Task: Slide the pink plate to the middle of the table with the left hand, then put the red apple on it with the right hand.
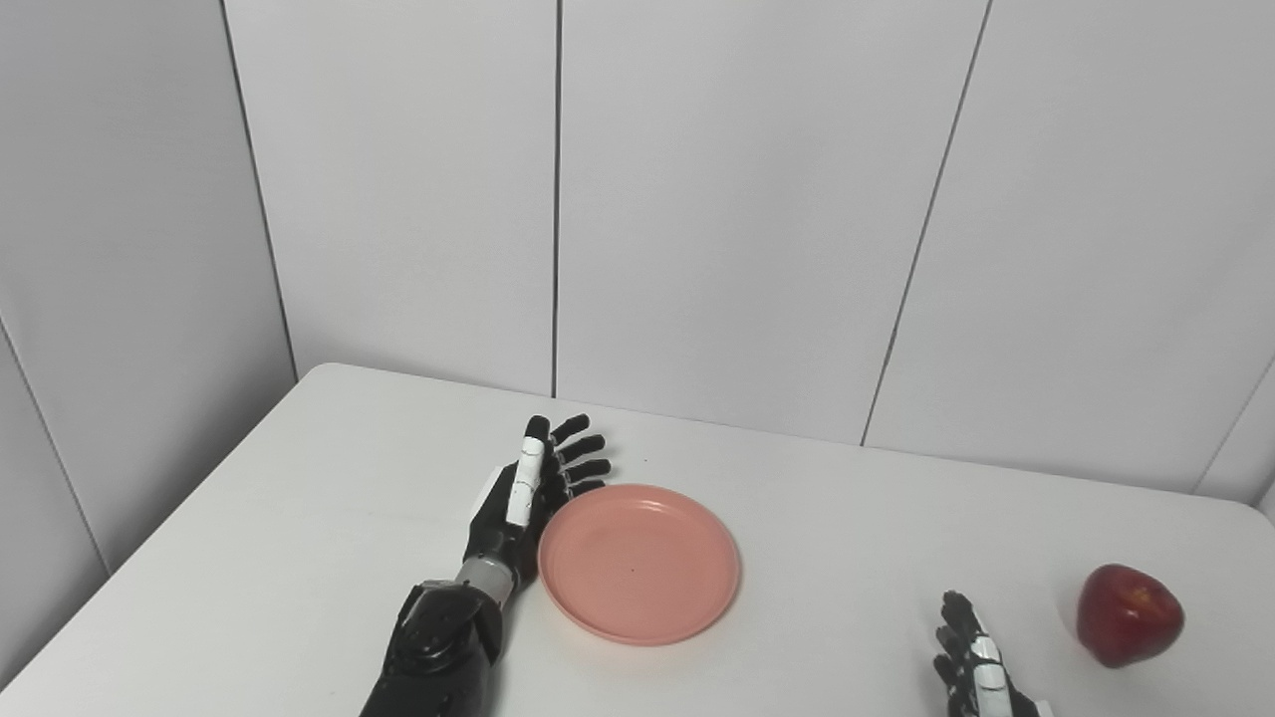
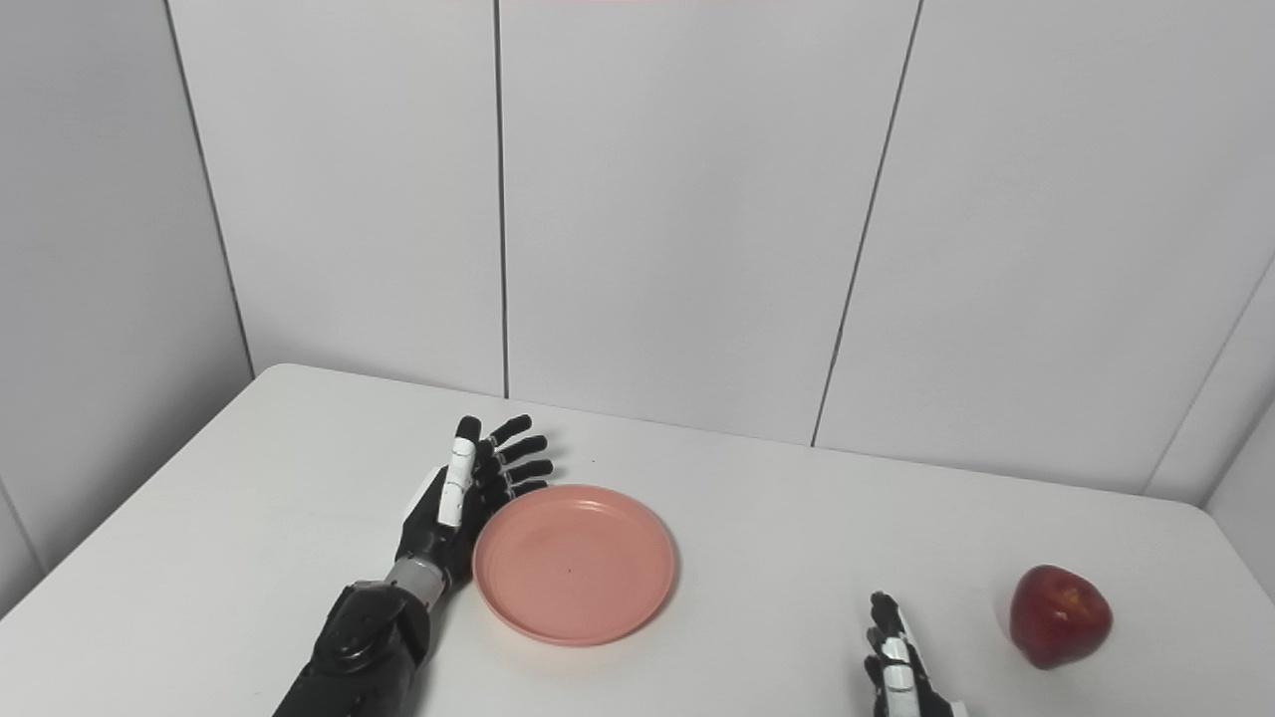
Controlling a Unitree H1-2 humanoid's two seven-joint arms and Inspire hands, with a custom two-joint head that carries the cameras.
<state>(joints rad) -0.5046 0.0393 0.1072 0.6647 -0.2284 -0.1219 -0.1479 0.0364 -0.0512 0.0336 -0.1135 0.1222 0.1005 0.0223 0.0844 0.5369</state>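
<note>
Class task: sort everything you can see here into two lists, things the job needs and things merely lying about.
Needed for the job:
plate
apple
left robot hand, open beside the plate
right robot hand, near the apple
table

Lying about:
nothing; only wall panels behind

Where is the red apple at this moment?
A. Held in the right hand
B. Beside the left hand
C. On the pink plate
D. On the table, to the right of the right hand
D: the apple sits on the table, apart from the right hand, and the plate holds nothing.
</note>
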